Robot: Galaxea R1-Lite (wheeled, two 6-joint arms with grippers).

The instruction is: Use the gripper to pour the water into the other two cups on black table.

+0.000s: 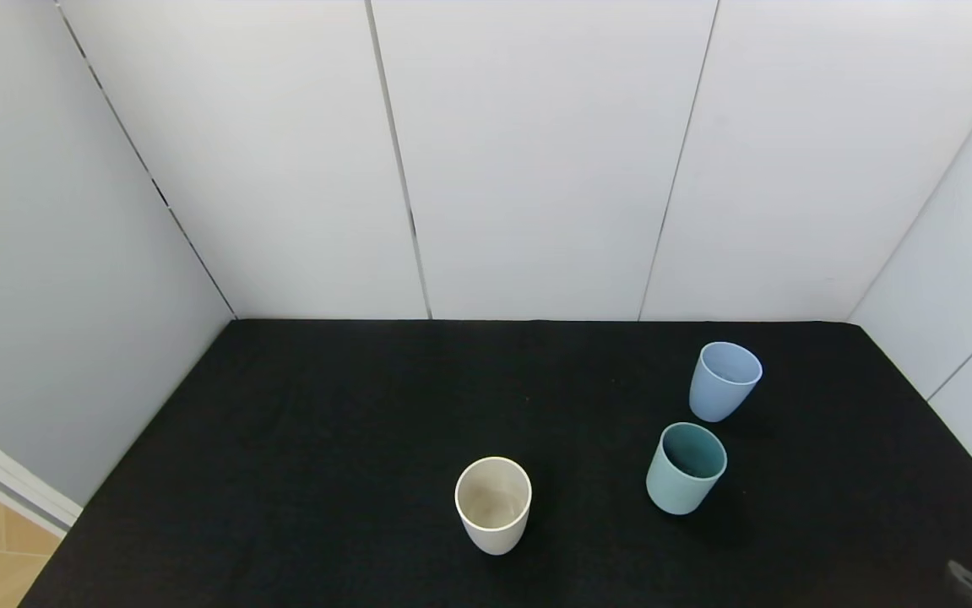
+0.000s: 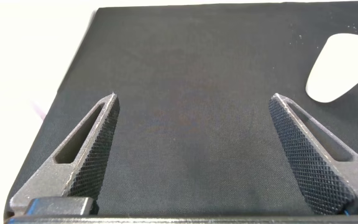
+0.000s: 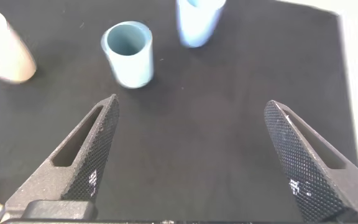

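Seen from the head, the black table [image 1: 325,439] fills the lower half of the scene, with three upright tumblers standing apart on it. Furthest left, at about 6 o'clock from the table's middle, stands the cream-white cup [image 1: 493,505], its inside showing only a dull sheen, so whether it holds water cannot be told. To its right, at about 4 o'clock, is the teal-green cup [image 1: 686,469], and just beyond that, at about 3 o'clock, the powder-blue cup [image 1: 724,381]. The left gripper [image 2: 191,109] hovers over bare cloth with its fingers spread wide and nothing between them; the cream-white cup [image 2: 342,68] lies off to one side of it. The right gripper [image 3: 191,109] is likewise spread wide and empty above the table, facing the teal-green cup [image 3: 128,54], with the powder-blue cup [image 3: 197,22] past it and the cream-white cup [image 3: 2,46] well apart.
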